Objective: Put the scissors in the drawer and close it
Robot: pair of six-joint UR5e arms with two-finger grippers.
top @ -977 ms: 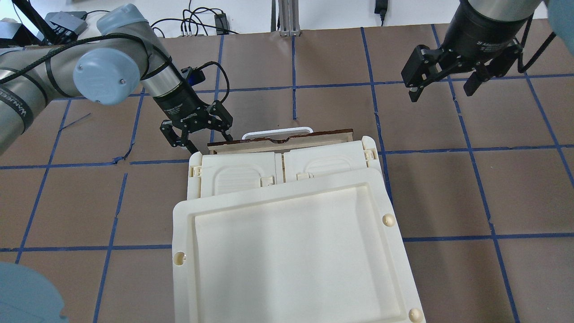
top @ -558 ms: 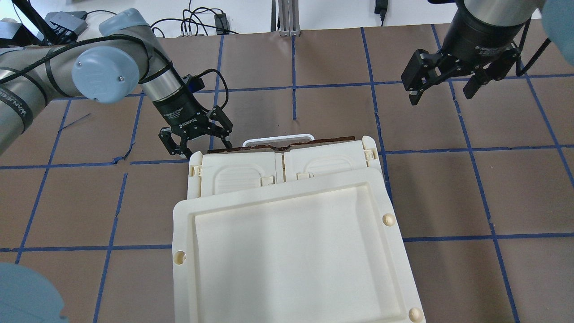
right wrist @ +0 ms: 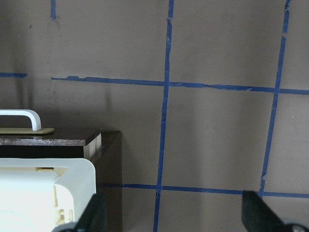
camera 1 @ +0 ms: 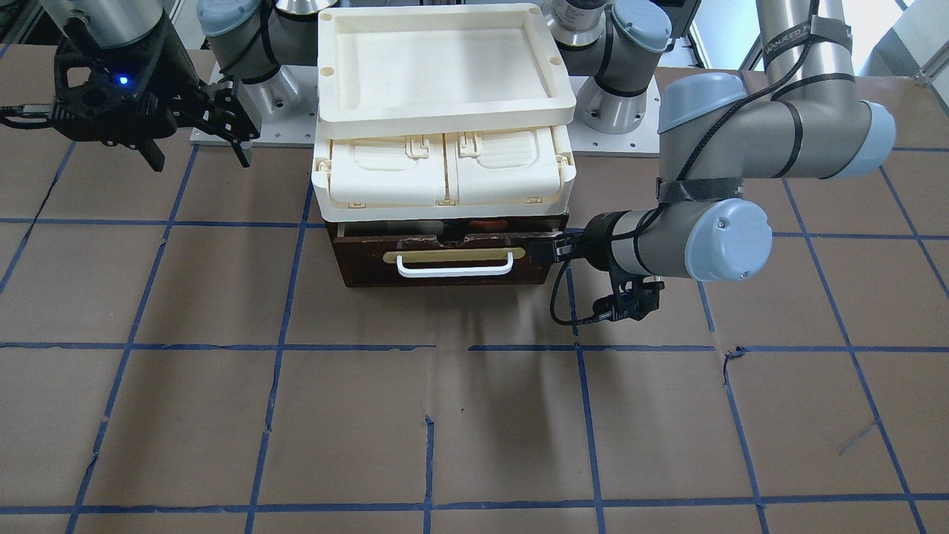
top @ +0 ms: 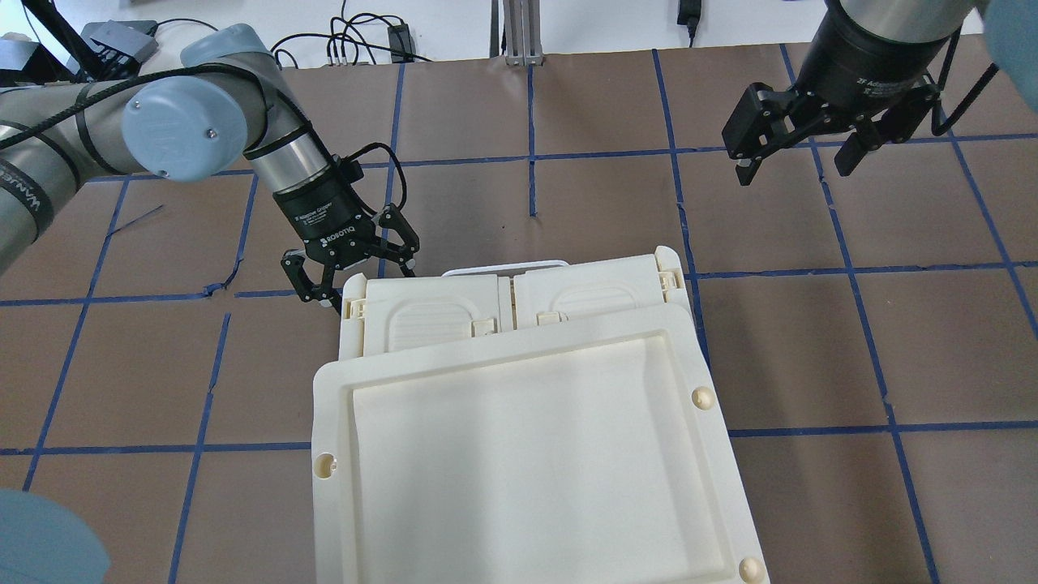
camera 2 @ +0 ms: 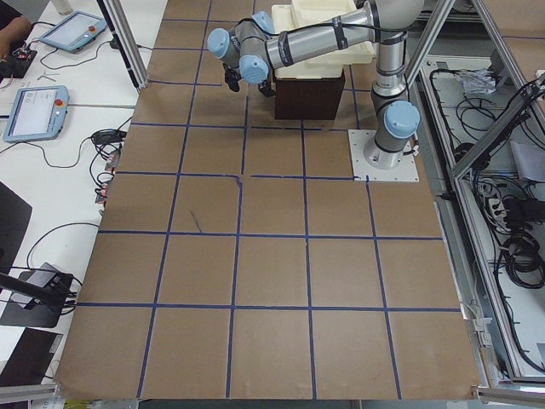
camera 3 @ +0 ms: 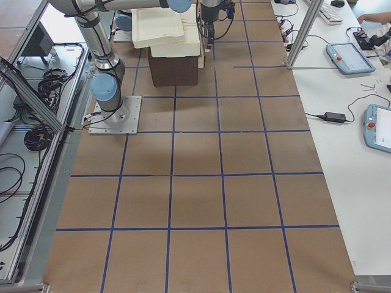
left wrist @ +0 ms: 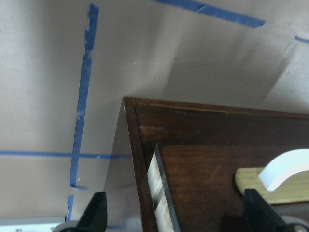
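The dark brown drawer point(camera 1: 445, 261) with its white bar handle point(camera 1: 454, 267) sits almost fully in under the cream latched box point(camera 1: 445, 174). A narrow gap remains along its top, and a sliver of orange point(camera 1: 485, 222) shows in it. The rest of the scissors is hidden. In the overhead view only the handle point(top: 503, 265) sticks out. My left gripper point(top: 357, 276) is open, and its jaws straddle the drawer front's left corner point(left wrist: 145, 145) without holding anything. My right gripper point(top: 791, 162) is open and empty. It hangs high over the table's far right.
A cream plastic tray point(top: 527, 454) lies on the latched box point(top: 519, 312) and overhangs it toward the robot. The brown table point(top: 162, 365) carries a blue tape grid. Cables and a metal post point(top: 519, 32) lie beyond the far edge.
The drawer has slid in under the box, so its brown front has gone from the overhead view. My left gripper moved toward the robot along with it. The right gripper barely shifted.
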